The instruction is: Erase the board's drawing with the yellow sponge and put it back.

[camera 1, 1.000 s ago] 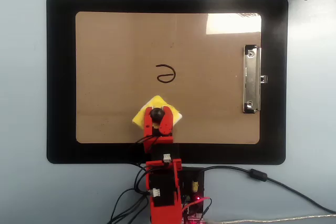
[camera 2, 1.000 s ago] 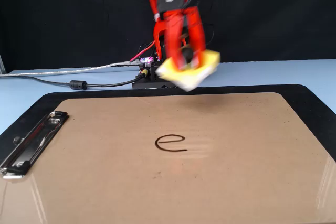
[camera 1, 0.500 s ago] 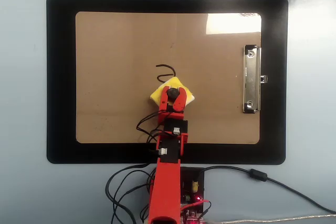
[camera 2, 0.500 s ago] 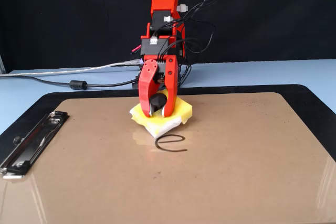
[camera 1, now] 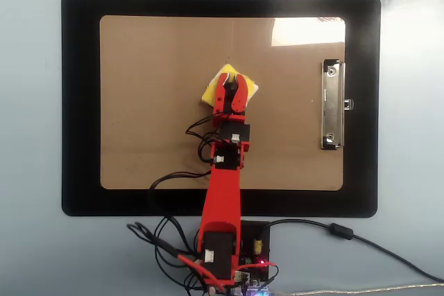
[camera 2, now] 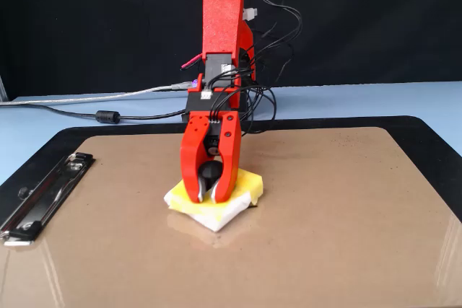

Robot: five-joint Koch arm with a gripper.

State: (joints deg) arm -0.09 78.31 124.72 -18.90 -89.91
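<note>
Overhead view: the red plastic gripper [camera 1: 229,85] is clamping the round black knob of the small square yellow sponge [camera 1: 220,79], which is sitting flat near the middle of the big brown hardboard clipboard [camera 1: 152,116]. No marker line is showing around it.

Fixed view: the sponge [camera 2: 220,208] is looking diamond-turned, white edge facing the camera, jaws pinching the knob [camera 2: 209,172].

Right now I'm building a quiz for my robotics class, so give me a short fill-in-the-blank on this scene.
1. The gripper is shut on the ____ knob of the yellow sponge.
2. The sponge rests on the brown ____.
3. In the overhead view, the silver clip sits on the board's ____ side.

Missing words: black; board; right
</note>
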